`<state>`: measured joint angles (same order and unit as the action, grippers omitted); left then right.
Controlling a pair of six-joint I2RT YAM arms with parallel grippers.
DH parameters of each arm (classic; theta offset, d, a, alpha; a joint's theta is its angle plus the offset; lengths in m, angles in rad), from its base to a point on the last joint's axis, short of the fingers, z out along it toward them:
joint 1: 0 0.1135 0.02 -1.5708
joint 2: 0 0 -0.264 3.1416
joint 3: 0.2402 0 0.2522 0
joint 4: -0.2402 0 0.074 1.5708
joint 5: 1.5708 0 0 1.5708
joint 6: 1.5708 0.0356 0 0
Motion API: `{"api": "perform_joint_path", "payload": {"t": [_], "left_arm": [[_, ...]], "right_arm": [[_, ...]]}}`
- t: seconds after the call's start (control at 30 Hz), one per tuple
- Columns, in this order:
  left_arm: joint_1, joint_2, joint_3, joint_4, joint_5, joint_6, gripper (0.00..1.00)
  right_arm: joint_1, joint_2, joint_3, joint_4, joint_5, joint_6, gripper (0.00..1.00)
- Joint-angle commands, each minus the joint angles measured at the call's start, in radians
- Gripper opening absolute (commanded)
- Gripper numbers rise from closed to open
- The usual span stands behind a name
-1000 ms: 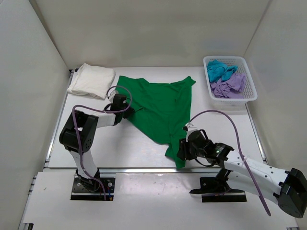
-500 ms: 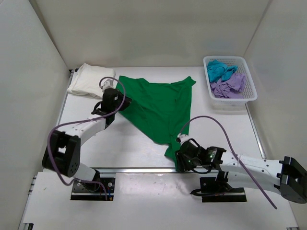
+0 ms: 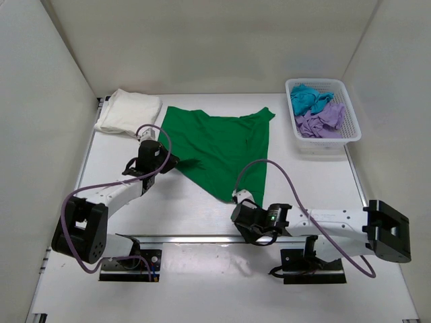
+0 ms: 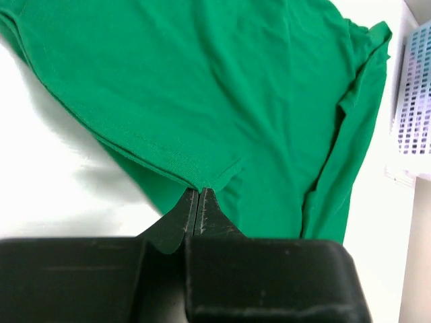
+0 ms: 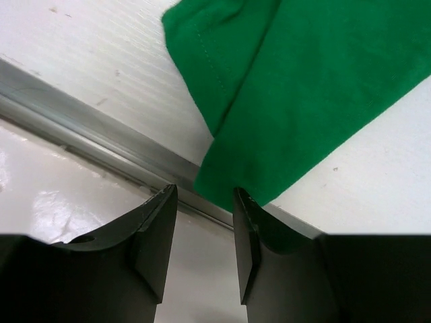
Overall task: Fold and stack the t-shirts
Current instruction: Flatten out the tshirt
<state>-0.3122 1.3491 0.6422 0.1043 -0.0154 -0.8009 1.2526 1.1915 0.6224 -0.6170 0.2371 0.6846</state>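
Pinching the left edge of the green t-shirt (image 3: 222, 145), the left gripper (image 4: 196, 202) has its jaws pressed together on a small tuck of hem, and the cloth draws to a point where it meets the fingertips. The shirt lies mostly flat in the middle of the table (image 3: 188, 208). Its wide edge is at the far side, and it narrows toward the near edge into 1 corner. That corner is what the coming move turns on.

In the right wrist view, the corner sits just beyond the tips of the right gripper (image 5: 204, 195), reaching down to the metal rail (image 5: 81, 138) at the table's front. It lies slightly toward the finger on the right of that view rather than centred in the gap. The jaws stand apart and no cloth is between them.

The right arm is by far the nearer of the 2 to this corner. A short advance with a small sideways correction would likely bring the cloth into the gap before closing. With both points held, the line between them would run diagonally from far left to near right.

The cream t-shirt (image 3: 128, 113) lies folded at the far left corner. The teal t-shirt (image 3: 306, 97) and lilac t-shirt (image 3: 323, 121) sit crumpled in the basket (image 3: 351, 128) at the far right, well apart from both arms.
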Motion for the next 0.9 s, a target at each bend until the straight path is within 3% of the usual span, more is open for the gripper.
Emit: {"api": "perform_joint_path", "payload": {"t": [0.0, 0.43, 0.7, 0.87], "left_arm": [[0.022, -0.062, -0.013, 0.012, 0.043, 0.015, 0.00], [0.025, -0.102, -0.022, -0.015, 0.051, 0.031, 0.00], [0.033, -0.130, -0.012, -0.043, 0.055, 0.045, 0.00], [0.039, -0.198, 0.048, -0.173, 0.057, 0.115, 0.00]], "right_arm": [[0.013, 0.046, 0.025, -0.020, 0.061, 0.047, 0.35], [-0.021, 0.151, 0.005, 0.008, 0.094, 0.023, 0.34], [-0.015, 0.082, 0.023, -0.039, 0.128, 0.064, 0.00], [0.011, -0.061, 0.135, -0.177, 0.183, 0.056, 0.00]]}}
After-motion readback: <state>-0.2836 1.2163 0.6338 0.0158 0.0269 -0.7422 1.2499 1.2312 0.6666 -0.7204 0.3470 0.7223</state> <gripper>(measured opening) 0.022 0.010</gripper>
